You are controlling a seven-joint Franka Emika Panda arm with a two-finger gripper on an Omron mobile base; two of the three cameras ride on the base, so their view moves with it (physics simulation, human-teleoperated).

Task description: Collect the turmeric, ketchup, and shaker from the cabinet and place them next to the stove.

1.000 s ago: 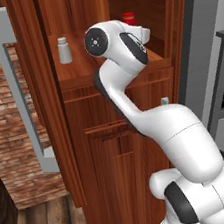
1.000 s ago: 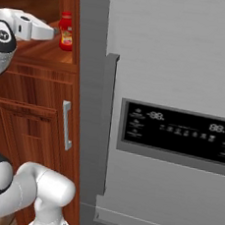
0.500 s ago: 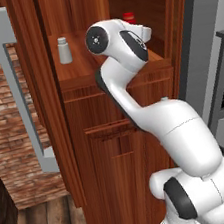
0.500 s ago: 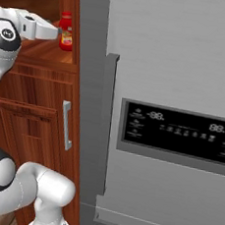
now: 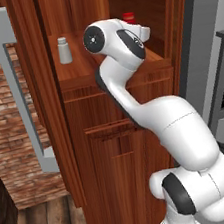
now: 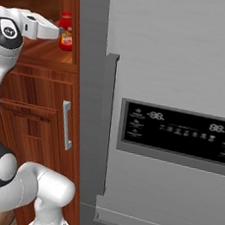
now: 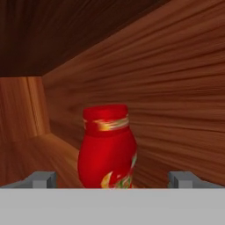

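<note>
The ketchup (image 7: 107,147), a small red bottle with a yellowish label, stands upright at the right end of the shelf niche of the wooden cabinet (image 5: 91,162). It also appears as the ketchup (image 6: 66,31) and, half hidden behind the wrist, the ketchup (image 5: 128,17). My gripper (image 7: 112,180) is open, level with the bottle and just short of it, one fingertip off to each side. From the left, the gripper (image 6: 55,30) reaches into the niche. The pale shaker (image 5: 64,50) stands at the niche's left end. The turmeric and the stove are out of view.
A grey fridge (image 6: 177,82) with a dark display panel (image 6: 176,134) stands right of the cabinet. The cabinet's open door with a long grey bar handle (image 5: 18,97) hangs at the left, before a brick wall (image 5: 2,139). The niche's side wall lies close behind the ketchup.
The hand has pushed a little further into the niche toward the ketchup. Its jaws have stayed open, and the bottle and shaker have not moved.
</note>
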